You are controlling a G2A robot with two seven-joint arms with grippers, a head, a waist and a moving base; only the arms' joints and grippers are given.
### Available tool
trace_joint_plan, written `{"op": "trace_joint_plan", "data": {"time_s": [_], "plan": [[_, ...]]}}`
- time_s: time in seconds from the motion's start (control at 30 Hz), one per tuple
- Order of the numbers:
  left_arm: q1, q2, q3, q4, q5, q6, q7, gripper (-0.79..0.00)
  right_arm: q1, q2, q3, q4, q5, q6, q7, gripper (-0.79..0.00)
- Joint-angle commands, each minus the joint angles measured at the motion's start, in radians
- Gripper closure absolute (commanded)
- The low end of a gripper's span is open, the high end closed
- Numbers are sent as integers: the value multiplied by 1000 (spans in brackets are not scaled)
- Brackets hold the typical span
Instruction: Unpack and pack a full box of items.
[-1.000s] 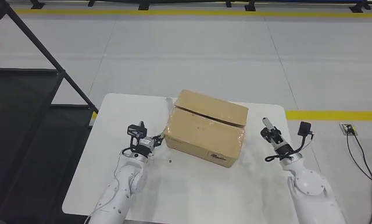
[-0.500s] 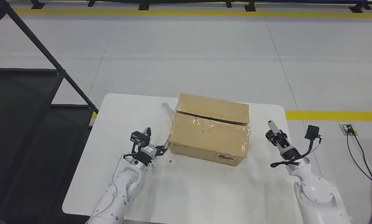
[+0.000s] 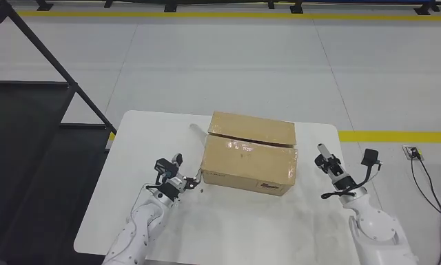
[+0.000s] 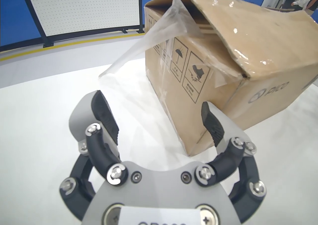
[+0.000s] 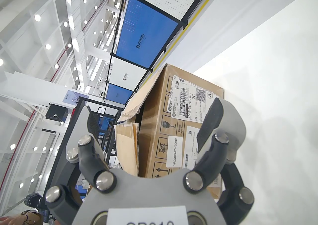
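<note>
A brown cardboard box stands on the white table, its top flaps slightly ajar along a seam. A loose strip of clear tape hangs off its left end. My left gripper is open just off the box's near-left corner, and in the left wrist view it has nothing between its black pads. My right gripper is open a short way off the box's right end. In the right wrist view it faces that labelled end of the box.
A black metal frame stands off the table's left side. Bare tabletop lies in front of the box and between the arms. The table's right edge runs close by my right arm.
The box has turned and slid slightly to the right. My left gripper has drawn back toward the front edge, and my right gripper has backed away to the right.
</note>
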Motion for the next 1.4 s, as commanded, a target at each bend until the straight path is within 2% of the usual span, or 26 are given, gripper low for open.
{"op": "trace_joint_plan", "data": {"time_s": [0.0,0.23,0.37,0.53,0.77,1.2,1.37], "plan": [[3,1,2,-5,8,-6,3,-785,0,1,-2,4,4,-2,3,-785],[5,1,-25,-2,-54,31,2,-785,14,3,-28,18,0,3,13,-785],[-13,-12,-38,17,-146,143,-45,-785,23,3,-43,27,-4,4,7,-785],[-34,-33,10,22,-137,245,-59,-785,37,3,-55,45,1,9,-16,-785],[-56,-49,61,48,-114,216,-45,-785,54,-1,-87,79,-2,17,-51,-785],[-30,-32,68,24,-9,95,-2,-785,64,5,-89,105,22,3,-44,-785],[-21,-29,38,19,-23,179,-24,-785,59,8,-81,102,35,-5,-45,-785]]}}
